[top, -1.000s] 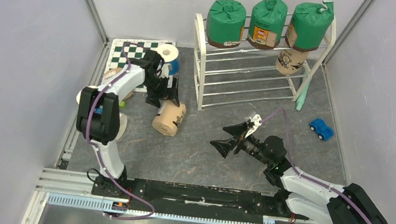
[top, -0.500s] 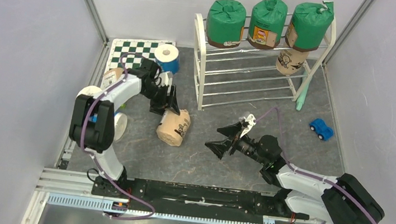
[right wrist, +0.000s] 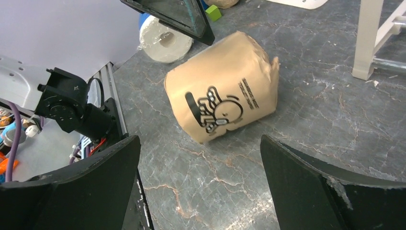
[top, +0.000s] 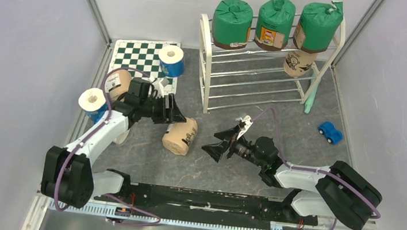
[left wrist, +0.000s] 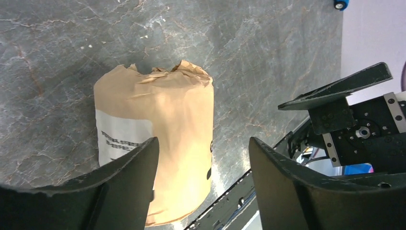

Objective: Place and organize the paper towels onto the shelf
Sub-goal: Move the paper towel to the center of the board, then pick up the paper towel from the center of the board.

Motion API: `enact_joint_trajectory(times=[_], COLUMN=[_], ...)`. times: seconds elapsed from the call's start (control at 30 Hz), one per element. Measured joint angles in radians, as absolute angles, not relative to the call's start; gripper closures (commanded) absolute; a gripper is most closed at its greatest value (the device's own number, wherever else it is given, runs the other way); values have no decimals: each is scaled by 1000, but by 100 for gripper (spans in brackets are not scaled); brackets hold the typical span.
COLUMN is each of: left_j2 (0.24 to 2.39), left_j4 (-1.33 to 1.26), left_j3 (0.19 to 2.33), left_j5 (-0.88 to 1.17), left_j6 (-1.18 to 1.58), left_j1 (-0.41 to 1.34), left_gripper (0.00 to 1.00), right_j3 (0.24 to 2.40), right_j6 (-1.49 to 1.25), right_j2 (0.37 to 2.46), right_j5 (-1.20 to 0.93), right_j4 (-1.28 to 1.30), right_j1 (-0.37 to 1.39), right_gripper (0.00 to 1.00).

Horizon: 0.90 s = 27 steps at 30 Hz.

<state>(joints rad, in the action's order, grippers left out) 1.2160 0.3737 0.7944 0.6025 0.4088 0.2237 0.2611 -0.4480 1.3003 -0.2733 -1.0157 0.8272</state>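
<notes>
Left gripper [left wrist: 200,143] hung part-open, off-centre over the roll [left wrist: 158,139], holding nothing; right gripper [top: 221,142] gaped wide, empty. A lopsided squeeze risked rolling it away.

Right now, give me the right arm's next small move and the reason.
Probably ease the right gripper forward to the tan roll: it lies on its side, centred ahead of the wide-open fingers, not yet between them.
</notes>
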Motion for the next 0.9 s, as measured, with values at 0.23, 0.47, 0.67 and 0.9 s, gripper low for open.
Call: enact_joint_trajectory(times=[0.23, 0.47, 0.67, 0.9], left_j2=[1196, 1139, 1143, 1192], left_j4=[462, 580, 587, 534], left_j3=[815, 826, 817, 794], left_j5=[488, 338, 316, 310], left_j6=[410, 413, 419, 444], left_j1=[240, 296, 310, 310], left_gripper=[8, 0, 3, 10], right_j3=[266, 276, 323, 392], right_j6=[-442, -426, -488, -693], right_j2=[1310, 1314, 1385, 1543], right_j5=[-237, -225, -201, -161], right_j4=[-1000, -962, -958, -987], right_j1=[828, 837, 854, 869], right_gripper=[2, 2, 2, 2])
